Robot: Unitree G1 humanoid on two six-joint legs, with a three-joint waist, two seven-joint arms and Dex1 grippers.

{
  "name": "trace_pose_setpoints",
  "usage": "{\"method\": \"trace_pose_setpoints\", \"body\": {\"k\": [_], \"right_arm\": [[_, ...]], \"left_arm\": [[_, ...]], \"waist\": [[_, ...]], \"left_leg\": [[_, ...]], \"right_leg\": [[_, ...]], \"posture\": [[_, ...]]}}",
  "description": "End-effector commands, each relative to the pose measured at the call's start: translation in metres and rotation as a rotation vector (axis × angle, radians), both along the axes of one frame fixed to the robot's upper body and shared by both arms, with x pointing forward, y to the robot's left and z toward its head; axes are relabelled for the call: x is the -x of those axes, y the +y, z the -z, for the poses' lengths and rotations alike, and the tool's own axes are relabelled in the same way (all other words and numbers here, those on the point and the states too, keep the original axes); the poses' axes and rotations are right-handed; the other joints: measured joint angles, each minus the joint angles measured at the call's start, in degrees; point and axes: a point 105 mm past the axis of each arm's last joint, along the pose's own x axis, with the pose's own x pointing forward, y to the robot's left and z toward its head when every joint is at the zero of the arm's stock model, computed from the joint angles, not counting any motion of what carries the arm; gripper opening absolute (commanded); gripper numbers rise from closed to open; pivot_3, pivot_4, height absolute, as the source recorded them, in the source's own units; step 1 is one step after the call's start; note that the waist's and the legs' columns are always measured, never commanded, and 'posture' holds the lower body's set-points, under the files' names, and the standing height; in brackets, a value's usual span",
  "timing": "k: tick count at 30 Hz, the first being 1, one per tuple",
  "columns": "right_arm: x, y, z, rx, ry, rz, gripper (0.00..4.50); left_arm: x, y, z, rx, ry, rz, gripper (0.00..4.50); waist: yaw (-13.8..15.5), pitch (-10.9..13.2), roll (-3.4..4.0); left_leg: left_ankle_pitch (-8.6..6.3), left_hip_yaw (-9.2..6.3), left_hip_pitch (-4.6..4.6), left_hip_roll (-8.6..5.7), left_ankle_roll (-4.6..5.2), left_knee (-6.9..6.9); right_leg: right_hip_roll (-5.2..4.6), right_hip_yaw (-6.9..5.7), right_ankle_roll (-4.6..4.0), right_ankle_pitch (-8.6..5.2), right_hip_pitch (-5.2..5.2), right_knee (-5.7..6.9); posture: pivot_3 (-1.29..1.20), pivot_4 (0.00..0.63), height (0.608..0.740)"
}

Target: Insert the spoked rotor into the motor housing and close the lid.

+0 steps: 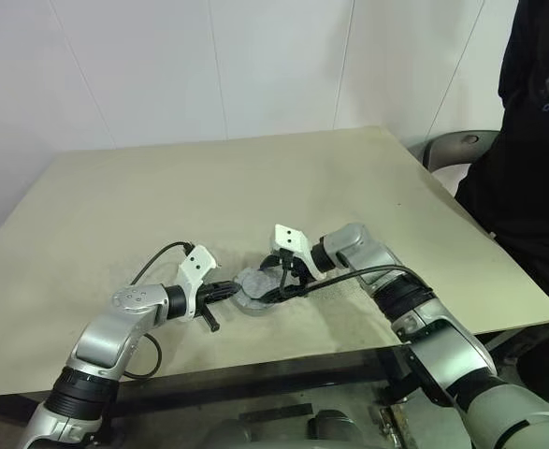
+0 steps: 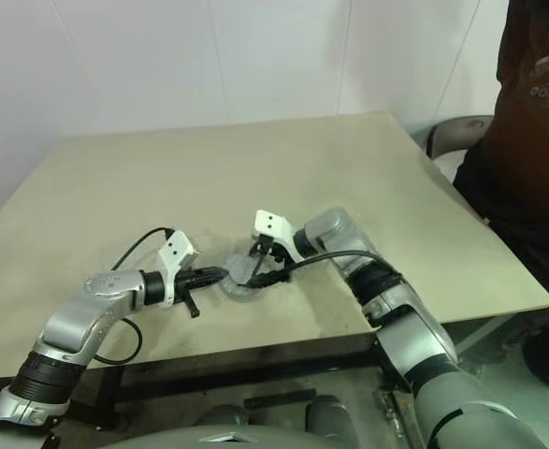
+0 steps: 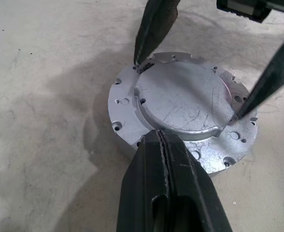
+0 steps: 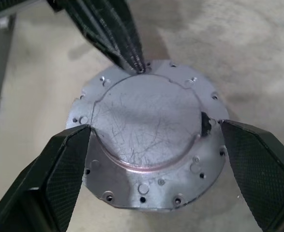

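My left claw (image 3: 163, 145) is clenched, its two black fingers pressed flat together with nothing between them, and their joined tip rests against the near edge of the lid (image 4: 149, 123). The lid is a flat round grey metal disc, scratched across its raised middle, with small holes around its outer flange. It lies flat on top of a round metal body, and that stack sits on the beige desk (image 1: 255, 178) near the front edge, between my two arms.

My right claw (image 4: 151, 140) is released. Its two black fingers stand wide apart, one on each side of the lid's raised middle, their tips at the flange; I cannot tell whether they touch it. They do not grip the disc. A small dark notch shows at the rim of the raised part beside one of these fingers.

A person in dark clothes (image 1: 536, 140) stands at the far right corner of the desk, next to a grey chair (image 1: 461, 148).
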Motion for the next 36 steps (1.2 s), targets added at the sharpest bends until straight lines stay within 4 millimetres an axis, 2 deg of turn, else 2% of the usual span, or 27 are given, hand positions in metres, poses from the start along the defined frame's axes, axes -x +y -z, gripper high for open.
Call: {"method": "trace_pose_setpoints", "body": {"k": [1,4,9,15,19,26,36], "right_arm": [[-0.018,-0.010,-0.040,-0.117,0.010,0.100,4.48],[-0.021,-0.025,-0.046,-0.176,0.105,0.195,4.48],[-0.025,-0.047,-0.041,-0.198,0.222,0.378,4.48],[-0.014,-0.064,-0.034,-0.223,0.639,0.579,4.48],[-0.008,-0.067,-0.029,-0.264,0.824,0.654,4.48],[0.004,-0.058,-0.020,-0.253,0.897,0.658,4.48],[0.010,-0.051,-0.023,-0.277,0.947,0.636,4.48]], "left_arm": [[0.008,-0.004,0.013,-0.037,0.057,0.033,0.00],[0.009,-0.005,0.012,-0.040,0.054,0.047,0.00],[0.011,-0.006,0.012,-0.049,0.060,0.064,0.00],[0.017,-0.008,0.014,-0.056,0.080,0.089,0.00],[0.013,0.000,0.016,-0.088,0.066,0.062,0.00],[0.003,0.002,0.012,-0.095,0.001,0.023,0.00],[-0.011,0.003,0.007,-0.100,-0.084,-0.017,0.00]], "waist": [[0.1,0.0,0.03],[0.4,0.0,0.03],[1.1,0.0,0.03],[1.2,0.0,0.03],[1.2,0.0,0.03],[1.1,0.0,0.05],[1.1,0.0,0.04]], "left_leg": [[0.00,-0.01,-0.15,-0.01,0.00,0.05],[-0.01,-0.02,-0.47,-0.04,0.01,0.10],[-0.04,0.03,-0.56,-0.04,0.07,-0.06],[-0.03,0.05,-0.92,-0.04,0.07,-0.05],[-0.03,0.06,-1.06,-0.04,0.07,-0.05],[-0.03,0.09,-1.10,-0.04,0.07,0.03],[-0.03,0.07,-1.17,-0.04,0.06,0.29]], "right_leg": [[0.00,0.00,0.10,0.09,-0.13,0.03],[-0.02,-0.02,-0.12,0.24,-0.44,0.04],[-0.04,0.00,-0.12,0.22,-0.60,-0.05],[-0.05,0.02,-0.14,0.23,-0.97,-0.03],[-0.05,0.02,-0.15,0.24,-1.10,-0.04],[-0.04,0.02,-0.13,0.25,-1.12,-0.01],[-0.02,0.00,-0.13,0.31,-1.11,0.12]], "posture": [[0.00,0.000,0.740],[0.00,0.000,0.740],[0.00,0.000,0.740],[0.00,0.000,0.740],[0.00,0.000,0.740],[0.00,0.000,0.740],[0.00,0.000,0.740]]}}
